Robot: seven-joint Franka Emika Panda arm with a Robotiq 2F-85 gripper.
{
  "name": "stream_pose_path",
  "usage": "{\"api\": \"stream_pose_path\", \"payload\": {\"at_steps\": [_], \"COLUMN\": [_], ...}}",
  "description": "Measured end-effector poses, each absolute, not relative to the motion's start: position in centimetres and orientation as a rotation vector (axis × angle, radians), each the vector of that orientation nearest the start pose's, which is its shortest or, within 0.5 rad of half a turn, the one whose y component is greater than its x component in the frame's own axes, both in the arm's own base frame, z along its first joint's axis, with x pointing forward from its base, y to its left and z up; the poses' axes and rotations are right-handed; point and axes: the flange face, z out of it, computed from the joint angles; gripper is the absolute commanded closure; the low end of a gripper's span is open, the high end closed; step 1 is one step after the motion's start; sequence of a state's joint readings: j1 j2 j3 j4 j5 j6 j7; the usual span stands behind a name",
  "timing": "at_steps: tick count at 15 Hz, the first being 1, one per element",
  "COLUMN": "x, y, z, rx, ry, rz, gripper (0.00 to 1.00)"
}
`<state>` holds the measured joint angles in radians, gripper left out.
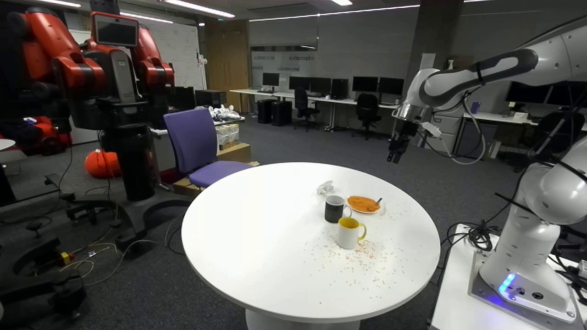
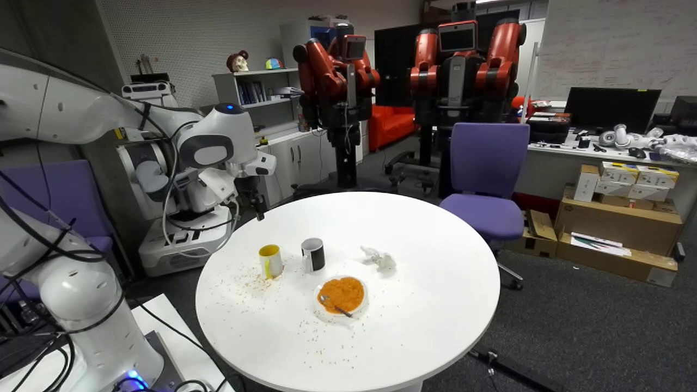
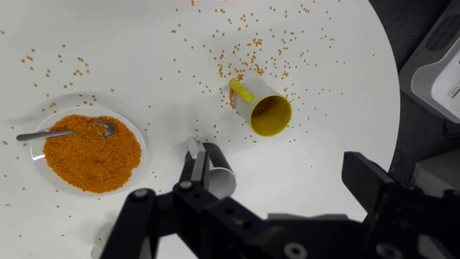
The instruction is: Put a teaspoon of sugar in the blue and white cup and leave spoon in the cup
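Observation:
The spoon is grey metal and lies in orange grains on a white plate, its handle over the rim. It also shows in both exterior views. The blue and white cup, dark with white inside, and a white mug with yellow inside stand upright. My gripper is open and empty, raised high above the tabletop; in both exterior views it hangs apart from everything. Its left finger hides part of the dark cup.
The plate's rim borders the grains. Crumpled clear plastic lies behind the dark cup from the mug. Loose orange grains are scattered round the yellow mug and plate. The round white table has a purple chair beside it.

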<state>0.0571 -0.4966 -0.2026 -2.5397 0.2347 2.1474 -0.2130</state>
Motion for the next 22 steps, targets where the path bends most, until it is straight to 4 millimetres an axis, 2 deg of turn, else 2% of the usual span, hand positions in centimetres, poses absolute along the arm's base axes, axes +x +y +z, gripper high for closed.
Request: {"api": "stream_pose_path", "payload": {"at_steps": [6,12,15,18,22], "x": [38.6,39.6,39.3,38.5,37.4], "y": [-13.3,-19.6,-23.7,-27.5,-31.1], "z": [42.1,39.2,37.8,37.8,39.1], "rx": [-2.732,-2.626,-2.607,-2.564,-2.460], "ry": [0.112,0.179,0.278,0.329,0.326], "rz": [-0.139,-0.071,0.010,0.018,-0.081], "gripper": [0.00,0.00,0.00,0.00,0.00]}}
